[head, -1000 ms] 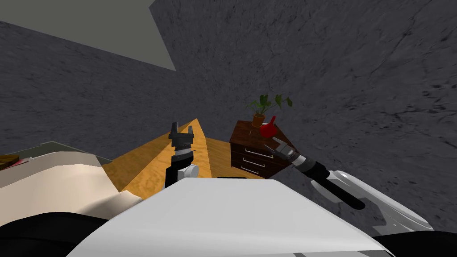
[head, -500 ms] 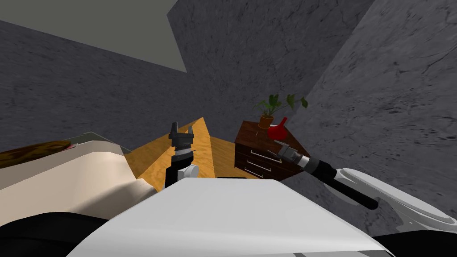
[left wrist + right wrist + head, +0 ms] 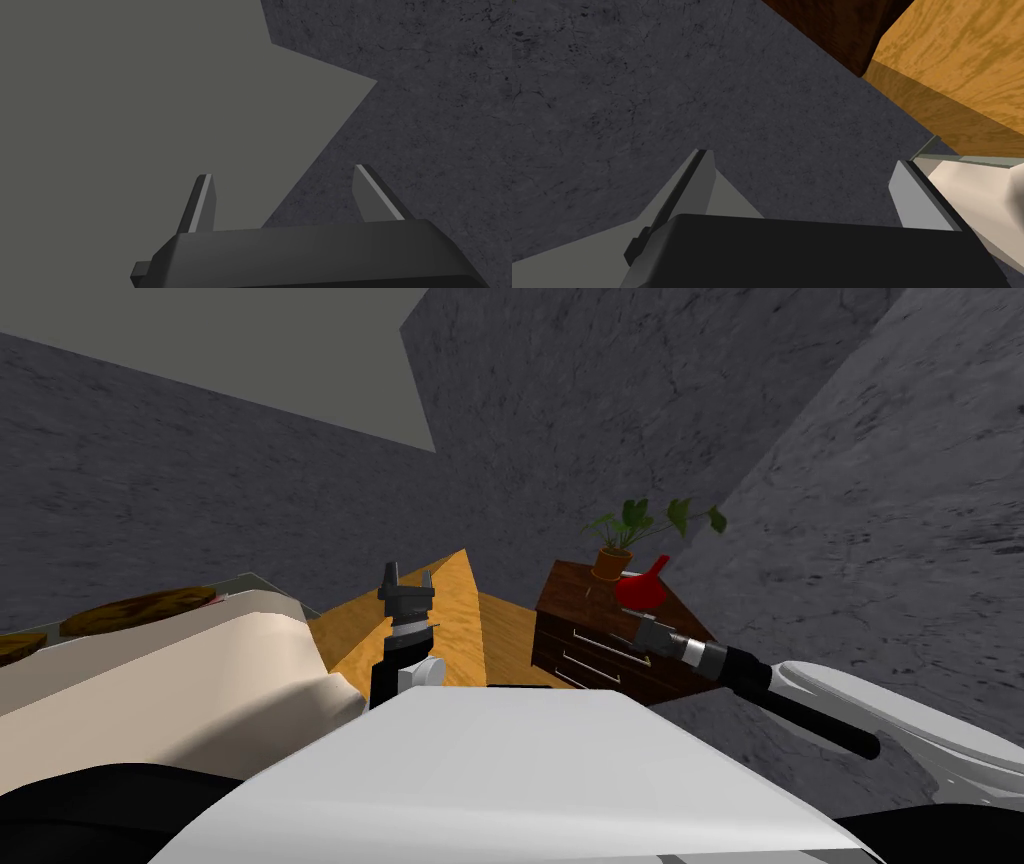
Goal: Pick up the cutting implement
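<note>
Centrally in the head view, the left gripper [image 3: 409, 576] points up over the orange wood-grain floor [image 3: 458, 613], and the left wrist view shows the left gripper [image 3: 283, 172] with its two thin grey fingers standing well apart with nothing between them. Right of centre, the right gripper [image 3: 630, 616] reaches toward the dark brown wooden chest of drawers [image 3: 585, 656], whose top carries a green plant in a terracotta pot [image 3: 613, 560] and, beside it, a red round-bellied vessel [image 3: 640, 588]. In its own wrist view the right gripper [image 3: 804, 160] is likewise spread and empty, against a dark grey textured wall, with the chest's corner [image 3: 842, 30] and the orange floor [image 3: 962, 65] in the upper right. A cream-coloured bulky piece of furniture [image 3: 150, 688] occupies the lower left of the head view, a flat brown oval shape [image 3: 140, 610] lying behind it. Where the cutting implement lies cannot be told.
</note>
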### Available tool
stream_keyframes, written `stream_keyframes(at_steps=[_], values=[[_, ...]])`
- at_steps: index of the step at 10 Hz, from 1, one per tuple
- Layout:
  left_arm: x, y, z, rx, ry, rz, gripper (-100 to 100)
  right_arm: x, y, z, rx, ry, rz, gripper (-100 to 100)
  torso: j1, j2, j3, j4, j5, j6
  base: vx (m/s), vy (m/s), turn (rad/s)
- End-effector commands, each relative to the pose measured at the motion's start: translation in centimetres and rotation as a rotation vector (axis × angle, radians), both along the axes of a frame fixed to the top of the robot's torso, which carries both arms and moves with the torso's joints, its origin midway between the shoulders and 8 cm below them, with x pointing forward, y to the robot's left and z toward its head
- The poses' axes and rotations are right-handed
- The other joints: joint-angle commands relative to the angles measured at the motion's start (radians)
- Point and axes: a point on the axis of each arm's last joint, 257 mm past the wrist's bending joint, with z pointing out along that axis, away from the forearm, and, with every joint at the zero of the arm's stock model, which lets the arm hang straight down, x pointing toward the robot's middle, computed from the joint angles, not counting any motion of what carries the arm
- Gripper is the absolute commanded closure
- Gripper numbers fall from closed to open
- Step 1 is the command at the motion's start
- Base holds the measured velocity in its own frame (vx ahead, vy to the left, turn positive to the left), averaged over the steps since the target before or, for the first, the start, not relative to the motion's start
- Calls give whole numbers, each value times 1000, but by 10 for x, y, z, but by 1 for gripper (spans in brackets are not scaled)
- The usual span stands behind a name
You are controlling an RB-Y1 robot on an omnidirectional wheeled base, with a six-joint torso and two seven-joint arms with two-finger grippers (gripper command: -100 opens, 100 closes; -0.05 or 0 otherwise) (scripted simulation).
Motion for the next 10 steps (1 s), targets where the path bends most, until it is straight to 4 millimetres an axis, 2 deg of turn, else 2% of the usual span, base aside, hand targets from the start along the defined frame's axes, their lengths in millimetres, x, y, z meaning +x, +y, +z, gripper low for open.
stream_keyframes(at_steps=[1,2,3,4,5,8,10], values=[[0,0,0,0,0,0,0,-4,-12,-6,-66,12,13,-100,0,0,0,0,0,0,33,48,110],[0,0,0,0,0,0,0,-11,-33,-20,-175,38,38,-100,-1,0,0,0,0,1,43,59,224],[0,0,0,0,0,0,0,-11,-33,-20,-179,39,41,-100,0,0,0,0,0,0,42,40,122],[0,0,0,0,0,0,0,-20,-52,-32,-280,64,73,-100,-1,0,0,0,0,1,52,56,238],[0,0,0,0,0,0,0,-20,-56,-33,-287,68,70,-100,0,-1,0,0,0,0,46,46,114],[0,0,0,0,0,0,0,-40,-94,-52,-481,128,152,-100,-1,-1,-1,0,0,1,60,51,205],[0,0,0,0,0,0,0,-41,-103,-55,-487,138,135,-100,0,-1,-1,0,0,2,42,29,27]])
